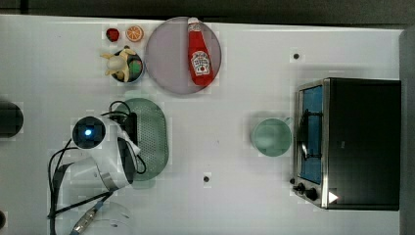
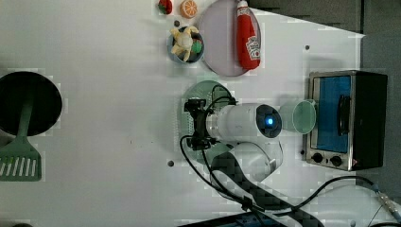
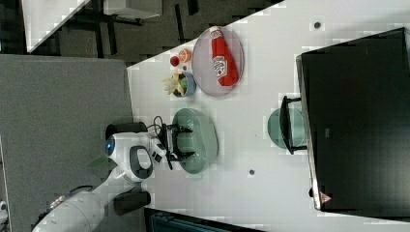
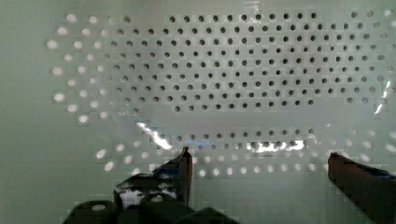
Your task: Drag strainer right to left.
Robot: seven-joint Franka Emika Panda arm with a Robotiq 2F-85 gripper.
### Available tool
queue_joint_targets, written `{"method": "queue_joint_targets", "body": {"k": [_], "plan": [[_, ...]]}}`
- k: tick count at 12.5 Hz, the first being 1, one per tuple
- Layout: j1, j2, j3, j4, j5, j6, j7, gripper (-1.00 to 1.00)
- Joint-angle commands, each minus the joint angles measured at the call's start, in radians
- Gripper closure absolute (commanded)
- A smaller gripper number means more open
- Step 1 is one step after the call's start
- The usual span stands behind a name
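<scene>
The strainer (image 1: 154,139) is a pale sage-green oval colander with a dotted bottom, lying left of centre in the top view. My gripper (image 1: 136,134) hangs over the strainer's side nearest the arm, partly hidden by the white wrist. In the right view the gripper (image 3: 186,142) stands open, its two black fingers spread over the strainer (image 3: 203,140). The wrist view looks straight down on the perforated bottom of the strainer (image 4: 210,70); the gripper (image 4: 258,155) has both fingertips wide apart with only the strainer's floor between them. The left view also shows the gripper (image 2: 196,125) above the strainer (image 2: 208,90).
A lilac-grey plate (image 1: 166,58) carries a red ketchup bottle (image 1: 199,54). Beside it are a bowl of toy food (image 1: 126,66), a strawberry (image 1: 112,34) and an orange slice (image 1: 134,33). A green cup (image 1: 271,137) stands before a toaster oven (image 1: 352,142). A black pan (image 2: 28,104) and a spatula (image 2: 19,161) lie at the left view's left.
</scene>
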Motion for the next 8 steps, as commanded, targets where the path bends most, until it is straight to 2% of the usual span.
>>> {"method": "queue_joint_targets", "body": {"k": [1,8], "plan": [[0.052,0.032,0.003,0.057,-0.009,-0.011,0.1,-1.0],[0.125,0.099,0.003,0.179,-0.009,-0.049,0.18,-1.0]]}}
